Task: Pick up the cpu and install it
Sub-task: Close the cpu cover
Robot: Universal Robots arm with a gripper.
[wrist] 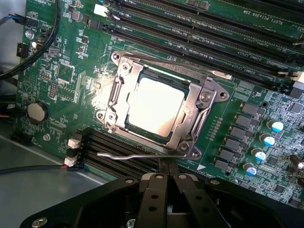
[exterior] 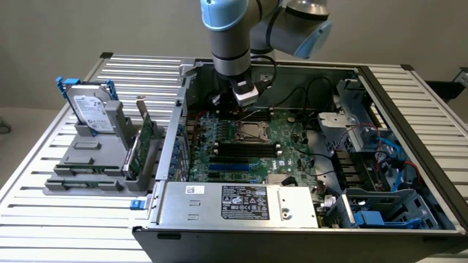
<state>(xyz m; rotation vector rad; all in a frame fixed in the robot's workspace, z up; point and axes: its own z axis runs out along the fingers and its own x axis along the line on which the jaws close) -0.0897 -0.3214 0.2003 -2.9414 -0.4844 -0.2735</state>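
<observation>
Exterior view: the gripper hangs inside the open computer case, jaws pressed together and holding nothing. The socket lies at its five o'clock on the motherboard.

Wrist view: the cpu sits flat inside the socket's metal frame, near the closed fingers.

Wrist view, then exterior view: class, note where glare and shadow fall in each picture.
Wrist view: strong glare whitens the cpu top and the motherboard patch beside it; the gripper is dark against them. Exterior view: even light, no strong glare; the case inside is shaded along its back wall.
</observation>
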